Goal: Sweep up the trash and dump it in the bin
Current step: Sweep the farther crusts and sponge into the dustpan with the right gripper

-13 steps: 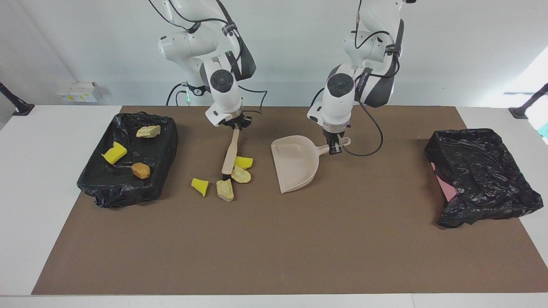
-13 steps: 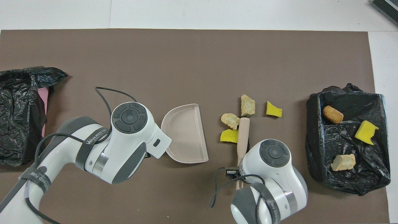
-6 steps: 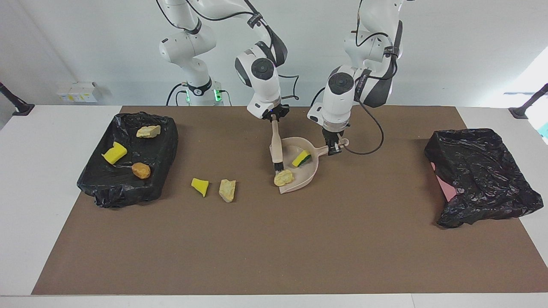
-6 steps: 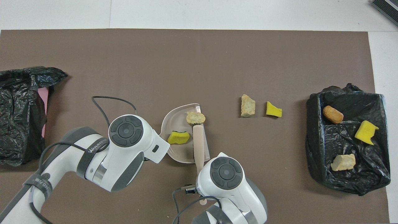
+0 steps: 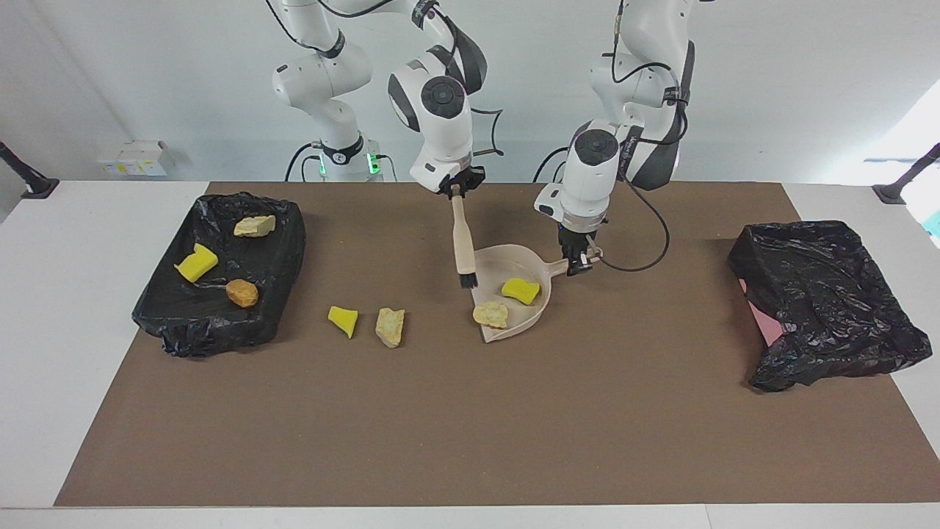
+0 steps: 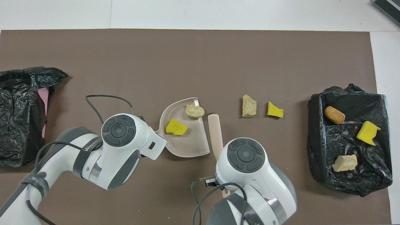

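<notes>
My left gripper [image 5: 580, 260] is shut on the handle of the beige dustpan [image 5: 505, 267], which rests on the brown mat. In the pan [image 6: 187, 145] lie two pieces of trash, a yellow wedge [image 5: 521, 290] [image 6: 176, 127] and a tan lump [image 5: 490, 314] [image 6: 195, 111]. My right gripper [image 5: 457, 189] is shut on the top of the beige-handled brush [image 5: 462, 242] [image 6: 215, 128], which hangs beside the pan's mouth with its black bristles [image 5: 467, 279] several centimetres above the mat. Two more pieces, a tan lump [image 5: 389, 326] [image 6: 249, 106] and a yellow wedge [image 5: 343, 320] [image 6: 275, 109], lie on the mat toward the right arm's end.
A black-lined bin [image 5: 220, 323] [image 6: 343, 184] at the right arm's end holds three pieces: tan [image 5: 255, 225], yellow [image 5: 196, 263] and orange-brown [image 5: 241, 293]. A second black-bagged bin [image 5: 822, 301] [image 6: 22, 112] sits at the left arm's end. A cable [image 5: 646, 250] loops from the left wrist.
The brush swept a yellow wedge and a tan lump across the mat into the dustpan, then drew back out to the pan's mouth and lifted. The dustpan shifted slightly.
</notes>
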Robot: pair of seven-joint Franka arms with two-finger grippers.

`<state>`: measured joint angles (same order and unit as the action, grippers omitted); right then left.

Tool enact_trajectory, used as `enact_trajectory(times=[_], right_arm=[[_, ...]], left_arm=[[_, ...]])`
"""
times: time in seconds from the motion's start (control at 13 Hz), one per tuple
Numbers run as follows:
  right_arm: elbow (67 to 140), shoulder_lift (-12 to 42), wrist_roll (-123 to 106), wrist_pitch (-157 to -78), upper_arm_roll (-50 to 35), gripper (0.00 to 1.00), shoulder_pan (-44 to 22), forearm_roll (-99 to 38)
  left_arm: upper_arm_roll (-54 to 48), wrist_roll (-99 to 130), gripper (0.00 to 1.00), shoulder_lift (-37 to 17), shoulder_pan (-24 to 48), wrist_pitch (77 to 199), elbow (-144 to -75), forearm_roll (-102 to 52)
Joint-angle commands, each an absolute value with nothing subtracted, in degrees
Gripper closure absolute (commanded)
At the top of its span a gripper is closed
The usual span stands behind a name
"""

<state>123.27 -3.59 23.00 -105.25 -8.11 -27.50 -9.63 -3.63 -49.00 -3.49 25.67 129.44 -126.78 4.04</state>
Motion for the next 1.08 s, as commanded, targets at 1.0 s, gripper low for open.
enact_trajectory(times=[1.0], right_arm=[[121.8, 6.2, 8.5, -107.5, -8.6, 1.00, -3.9, 12.8]], left_arm=[[-3.8, -41.7, 1.00, -3.4, 25.1, 132.7, -127.4, 3.3]])
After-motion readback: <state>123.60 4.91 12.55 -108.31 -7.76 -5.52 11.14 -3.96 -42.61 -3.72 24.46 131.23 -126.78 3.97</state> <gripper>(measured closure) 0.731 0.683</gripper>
